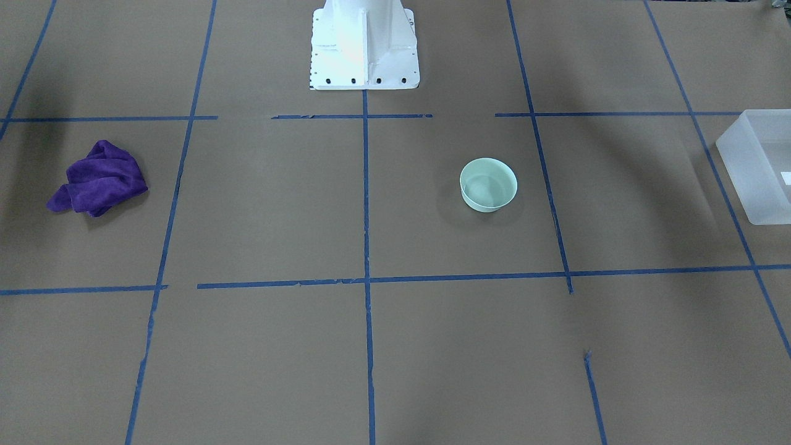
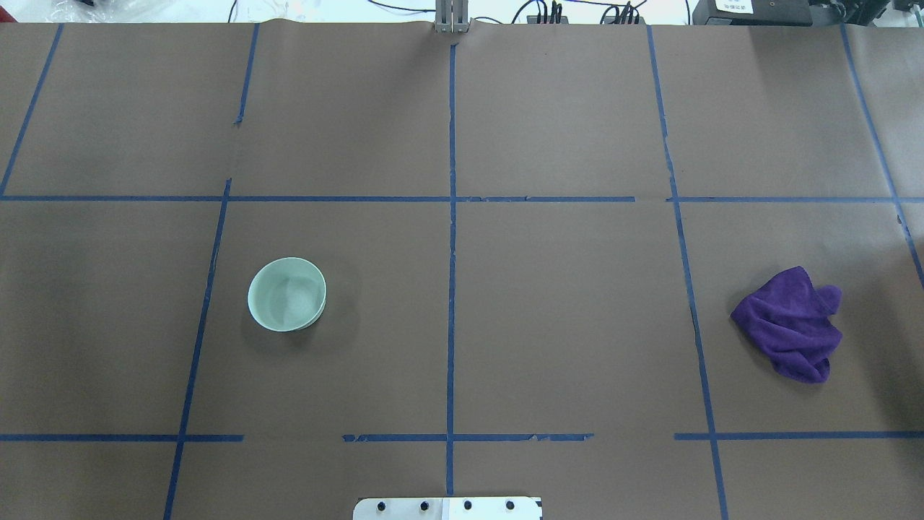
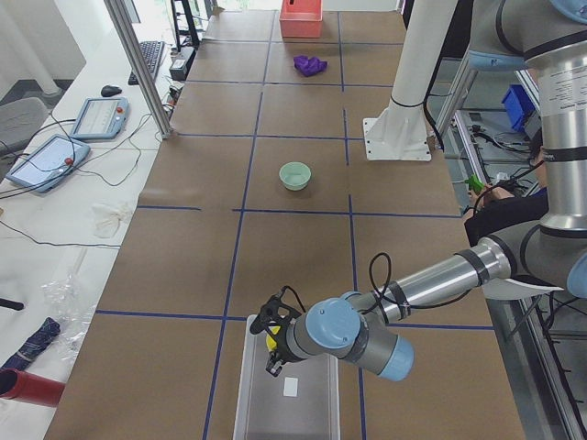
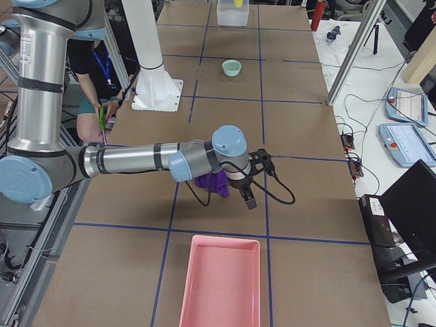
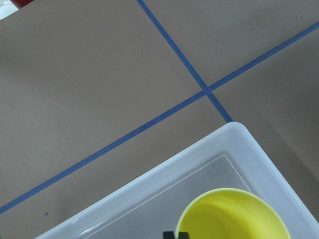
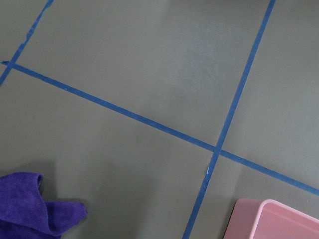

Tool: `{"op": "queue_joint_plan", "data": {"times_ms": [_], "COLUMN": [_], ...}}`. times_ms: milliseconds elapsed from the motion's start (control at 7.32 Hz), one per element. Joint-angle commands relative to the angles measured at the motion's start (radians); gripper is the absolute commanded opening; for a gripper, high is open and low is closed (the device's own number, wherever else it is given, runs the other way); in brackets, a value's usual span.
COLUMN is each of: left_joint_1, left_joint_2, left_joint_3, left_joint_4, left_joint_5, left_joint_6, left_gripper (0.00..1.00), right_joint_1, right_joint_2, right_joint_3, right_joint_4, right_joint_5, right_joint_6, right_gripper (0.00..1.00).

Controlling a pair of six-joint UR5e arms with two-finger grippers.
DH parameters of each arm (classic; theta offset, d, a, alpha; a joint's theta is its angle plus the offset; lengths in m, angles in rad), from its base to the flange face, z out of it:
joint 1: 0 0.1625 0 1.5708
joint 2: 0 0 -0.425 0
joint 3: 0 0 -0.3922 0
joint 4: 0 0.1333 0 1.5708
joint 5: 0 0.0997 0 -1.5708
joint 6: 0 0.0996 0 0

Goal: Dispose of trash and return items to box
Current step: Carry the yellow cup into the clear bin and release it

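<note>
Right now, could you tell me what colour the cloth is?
The cloth is purple, best seen overhead.

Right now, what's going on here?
The left hand holds the cup over the box, seemingly about to release it. The bowl sits apart, not yet put away. The right hand hangs beside the cloth, near a tray; whether it is open or shut can't be told.

Left claw (image 3: 269, 344), right claw (image 4: 253, 180) — both high
</note>
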Motion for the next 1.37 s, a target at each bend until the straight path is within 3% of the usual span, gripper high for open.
{"op": "queue_joint_plan", "data": {"times_ms": [0, 410, 546, 683, 1230], "left_joint_1": [0.079, 0.15, 0.158, 0.167, 0.18], "left_joint_2": [0.024, 0.049, 0.049, 0.049, 0.047], "left_joint_3": [0.008, 0.025, 0.025, 0.025, 0.018], "left_joint_4": [-0.028, -0.042, -0.043, -0.046, -0.091], "left_joint_5": [-0.039, -0.04, -0.04, -0.035, -0.029], "left_joint_6": [-0.081, -0.081, -0.081, -0.08, -0.089], "left_gripper": [0.0, 0.0, 0.13, 0.35, 0.5], "right_joint_1": [0.0, 0.0, 0.0, 0.0, -0.002], "right_joint_2": [0.001, 0.001, 0.001, 0.0, 0.001], "right_joint_3": [-0.001, -0.001, -0.003, -0.003, -0.003], "right_joint_4": [0.0, 0.0, -0.002, -0.002, -0.002], "right_joint_5": [0.0, 0.0, 0.0, 0.0, 0.002], "right_joint_6": [-0.001, -0.001, -0.001, -0.001, 0.001], "right_gripper": [1.0, 1.0, 1.0, 1.0, 1.0]}}
